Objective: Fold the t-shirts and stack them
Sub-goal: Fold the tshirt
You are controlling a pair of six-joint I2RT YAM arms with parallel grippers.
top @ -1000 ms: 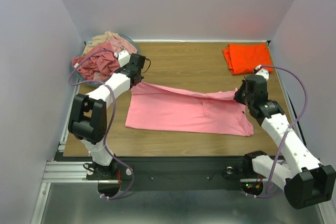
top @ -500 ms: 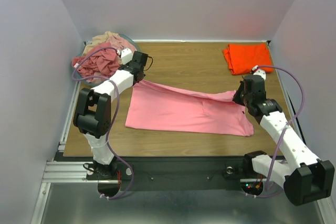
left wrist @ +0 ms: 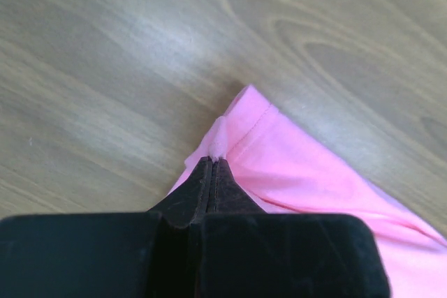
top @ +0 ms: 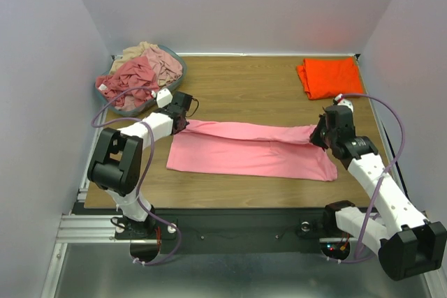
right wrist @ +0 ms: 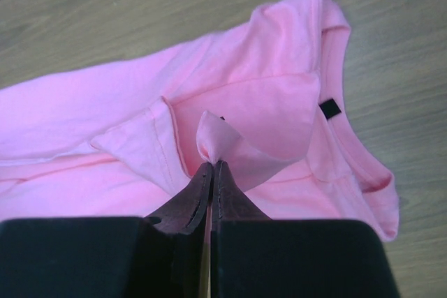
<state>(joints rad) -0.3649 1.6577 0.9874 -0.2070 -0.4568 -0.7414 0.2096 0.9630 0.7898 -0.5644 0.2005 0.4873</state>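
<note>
A light pink t-shirt [top: 251, 150] lies across the middle of the table, its far long edge doubled over toward me. My left gripper [top: 183, 122] is shut on the shirt's left corner [left wrist: 222, 137], pinching a small fold of cloth low over the wood. At the right end, near the collar [right wrist: 342, 68], my right gripper [top: 318, 135] is shut on a pinch of pink cloth [right wrist: 213, 136]. A folded bright orange t-shirt [top: 330, 77] lies at the far right corner. More t-shirts, dusty rose [top: 129, 78] and beige [top: 143, 52], are heaped in the basket.
The grey-blue oval basket [top: 172, 78] stands at the far left corner, just behind my left arm. Walls close in the table on the left, back and right. Bare wood [top: 244, 88] lies between the basket and the orange shirt.
Both grippers have come toward the near side and lower with the pink shirt's far edge. That edge, stretched in the air before, now lies folded over the shirt.
</note>
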